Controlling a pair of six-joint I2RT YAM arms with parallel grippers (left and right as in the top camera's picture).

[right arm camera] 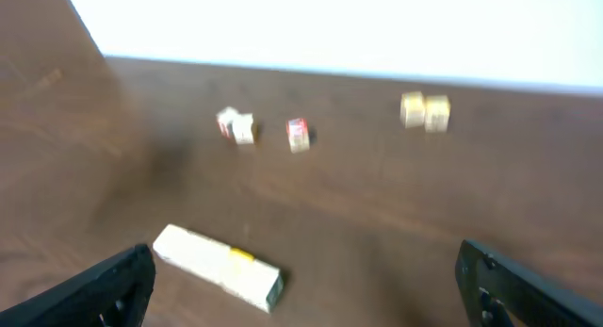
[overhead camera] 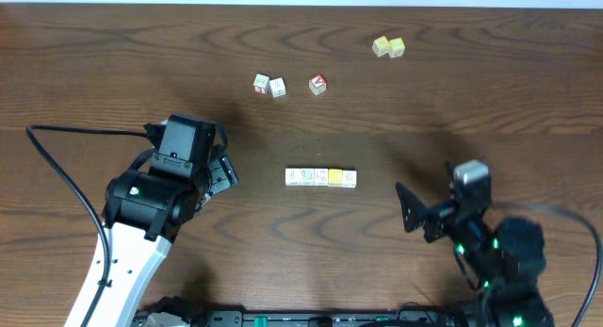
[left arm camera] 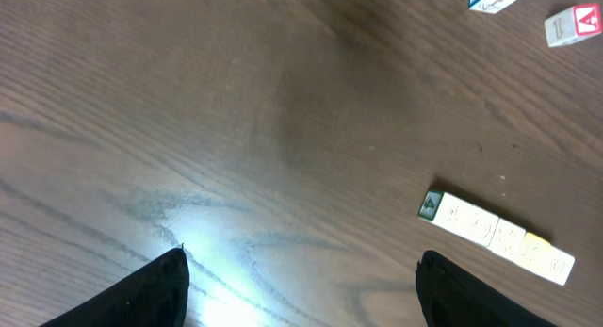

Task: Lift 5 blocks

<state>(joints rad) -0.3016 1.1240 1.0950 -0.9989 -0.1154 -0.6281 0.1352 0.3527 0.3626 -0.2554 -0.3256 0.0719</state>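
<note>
The black-and-white left arm (overhead camera: 127, 242) reaches in from the lower left. Its left end effector (overhead camera: 224, 170) points mostly down, fingers spread apart and empty. The black right arm (overhead camera: 499, 252) sits low, and its right end effector (overhead camera: 412, 212) points left, fingers wide apart.

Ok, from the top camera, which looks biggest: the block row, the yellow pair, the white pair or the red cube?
Largest to smallest, seen from overhead:
1. block row
2. yellow pair and white pair: they look about alike, so I won't rank them
3. red cube
</note>
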